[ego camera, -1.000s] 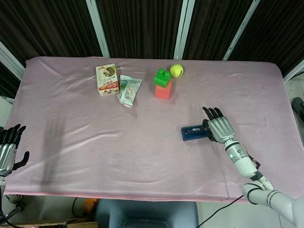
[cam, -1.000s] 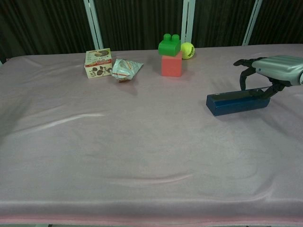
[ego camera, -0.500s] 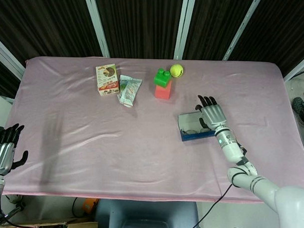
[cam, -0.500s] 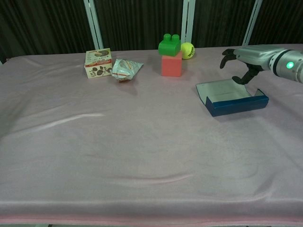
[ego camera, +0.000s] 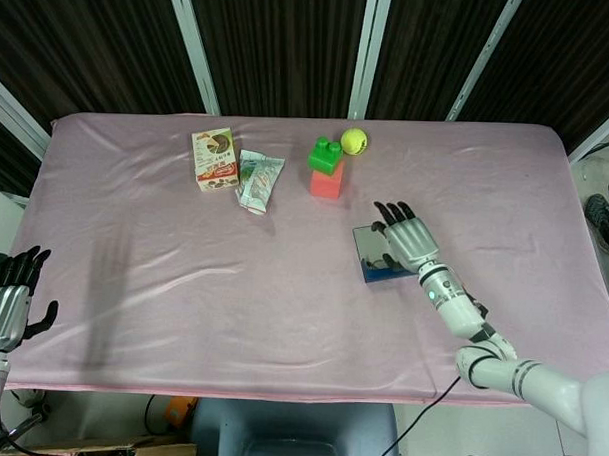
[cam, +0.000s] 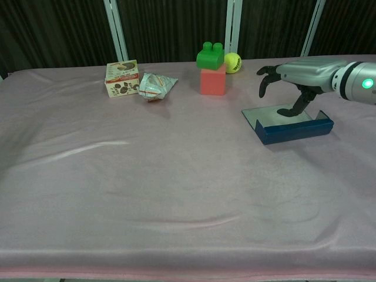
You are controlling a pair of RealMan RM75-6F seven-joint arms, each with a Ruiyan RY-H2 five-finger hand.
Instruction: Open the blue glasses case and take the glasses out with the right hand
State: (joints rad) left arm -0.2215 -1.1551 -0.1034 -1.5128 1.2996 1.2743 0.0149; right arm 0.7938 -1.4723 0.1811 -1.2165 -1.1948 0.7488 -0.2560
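The blue glasses case lies open on the right half of the table, its pale lid folded back flat toward the far left. My right hand hovers over the open case with its fingers spread and holds nothing. The thumb reaches down into the case. The hand covers only part of the inside, and no glasses show clearly. My left hand rests off the table's front left corner, fingers apart and empty; only the head view shows it.
At the back stand a red block topped by a green brick and a yellow tennis ball. A small printed box and a snack packet lie back left. A pink cloth covers the table.
The case's lid, shut one second ago, has swung open and now lies flat. My right hand moved left and further over the open case. The left hand stayed put.
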